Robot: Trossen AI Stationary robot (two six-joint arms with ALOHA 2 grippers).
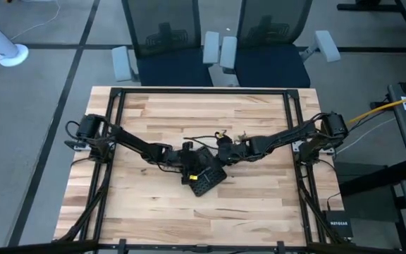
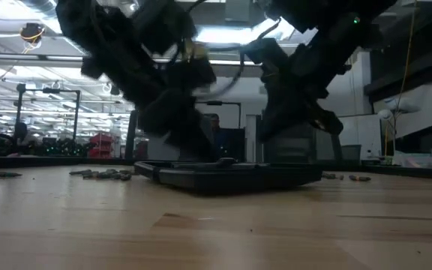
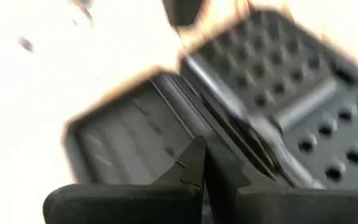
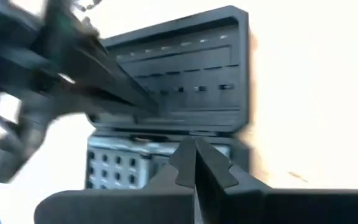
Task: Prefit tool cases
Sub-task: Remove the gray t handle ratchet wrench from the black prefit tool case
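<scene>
The black tool case (image 1: 206, 178) lies opened out on the wooden table, near its middle. It shows as a low dark slab in the low view (image 2: 223, 174). One half has a grid of small slots (image 3: 303, 106) and the other is a ribbed lid half (image 3: 123, 149). My left gripper (image 3: 202, 158) is shut, its tips over the seam between the halves. My right gripper (image 4: 195, 155) is shut too and points down at the case from its far right side, tips near the hinge (image 4: 166, 134). Nothing sits between either pair of fingers. My left gripper's shut fingertips (image 3: 194, 152) slant down over the case's hinge seam; I cannot tell whether they touch it. My right gripper's shut fingertips (image 4: 188, 152) stand over the hinge edge of the slotted half (image 4: 123, 165); I cannot tell whether they touch.
Small loose metal bits lie on the table on either side of the case (image 2: 100, 174) (image 2: 347, 178) and beyond it (image 1: 244, 135). A black NETGEAR box (image 1: 338, 226) sits off the table's right near corner. Two office chairs (image 1: 217, 49) stand past the far edge.
</scene>
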